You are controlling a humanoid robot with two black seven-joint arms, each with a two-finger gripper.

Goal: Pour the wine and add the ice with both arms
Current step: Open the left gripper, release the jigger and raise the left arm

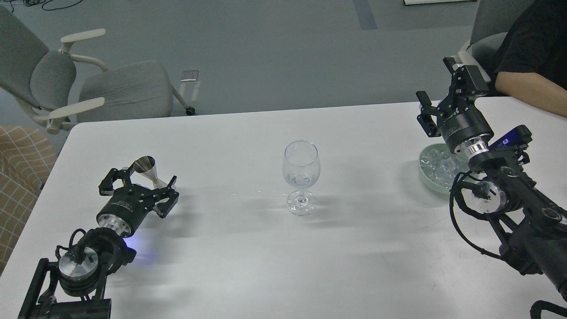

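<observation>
Glass (301, 176) stands upright mid-table, between my two grippers and well apart from both. Wine (302, 179) is a thin clear layer in the bottom of its bowl, barely visible. A few small droplets (248, 193) sit on the table (248, 266) just left of the glass foot.

My left gripper (141, 182) lies low over the table, far left of the glass, fingers spread wide. Jigger (148, 170), a small metal cone cup, stands upright on the table in the gap between those fingers, mouth facing up. I cannot tell whether either finger touches it; nothing looks clamped.

My right gripper (440, 91) is raised, far right of the glass, pointing up and away from me. Its fingers are apart and hold nothing.

Dish (426, 175), pale green, sits on the table just below and behind my right wrist, partly hidden by the arm. Ice (436, 161) fills it, many clear cubes piled together. No cube shows in the glass.

Person's forearm (529, 91) rests on the far right table edge, beyond my right gripper. Grey chair (88, 88) stands past the far left corner.
</observation>
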